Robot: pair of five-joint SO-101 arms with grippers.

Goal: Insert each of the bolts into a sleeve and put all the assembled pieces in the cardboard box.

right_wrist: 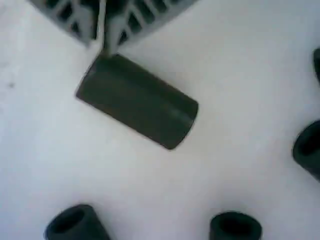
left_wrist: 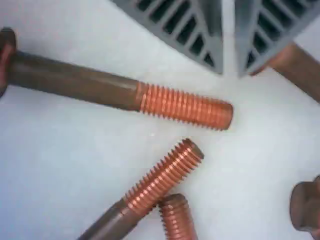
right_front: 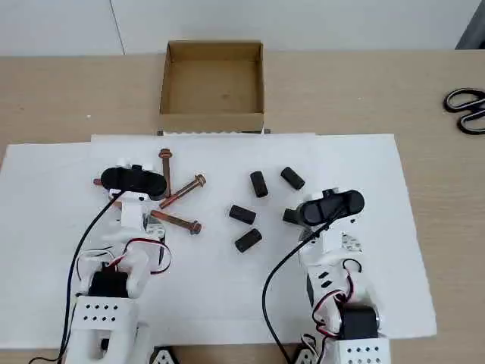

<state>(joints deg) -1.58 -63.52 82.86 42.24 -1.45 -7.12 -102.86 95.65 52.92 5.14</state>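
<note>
White paper [right_front: 212, 303] on the table [right_front: 45, 91] carries loose bolts [right_front: 182, 191] and sleeves [right_front: 243, 214]. Left pincer [left_wrist: 230, 70] above bolts, right pincer [right_wrist: 103, 46] above one sleeve, both nearly closed, empty; first grasp, I judge, needs opening.

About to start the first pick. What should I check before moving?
1. Box empty and open: ok.
2. Bolts loose on the sheet, none sleeved: ok.
3. Left gripper open for a bolt: not ok, shut, holding nothing.
4. Right gripper open for the sleeve: not ok, shut, tip by the sleeve's end.
5. Other sleeves apart from each other: ok.
</note>
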